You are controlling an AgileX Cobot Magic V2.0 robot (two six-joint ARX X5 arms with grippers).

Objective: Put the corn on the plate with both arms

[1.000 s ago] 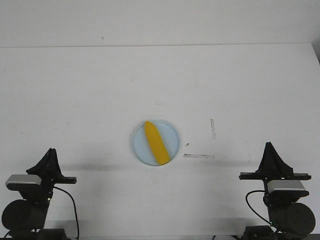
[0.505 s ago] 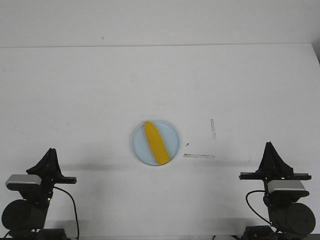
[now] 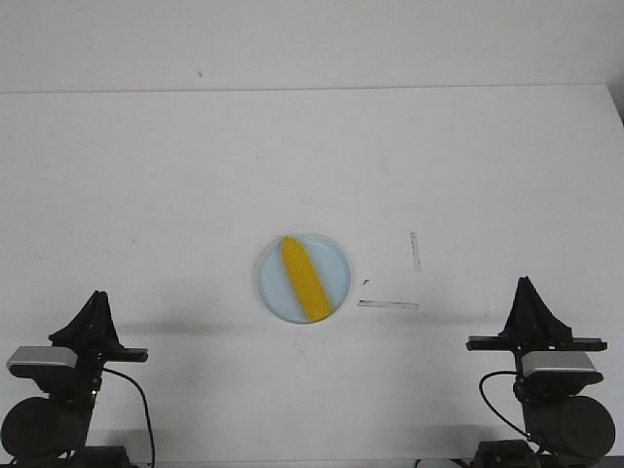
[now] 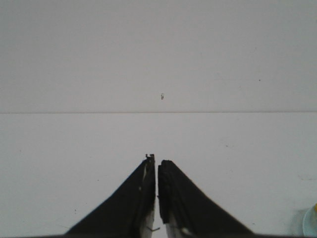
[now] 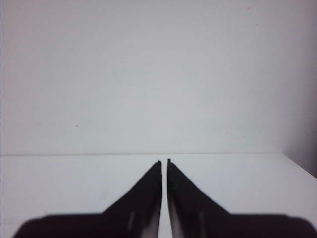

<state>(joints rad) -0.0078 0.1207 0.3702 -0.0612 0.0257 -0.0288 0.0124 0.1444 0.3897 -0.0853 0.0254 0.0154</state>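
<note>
Both claws — left claw (image 3: 97,297), right claw (image 3: 526,285) — closed, empty; corn (image 3: 303,279) lies on plate (image 3: 337,265).

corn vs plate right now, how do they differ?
The corn is bright yellow-orange; the plate is pale blue. The corn is long and tapered to a point; the plate is round and shallow. The corn lies diagonally on top; the plate sits flat on the table beneath it. Neither is touched by a pincer.
</note>
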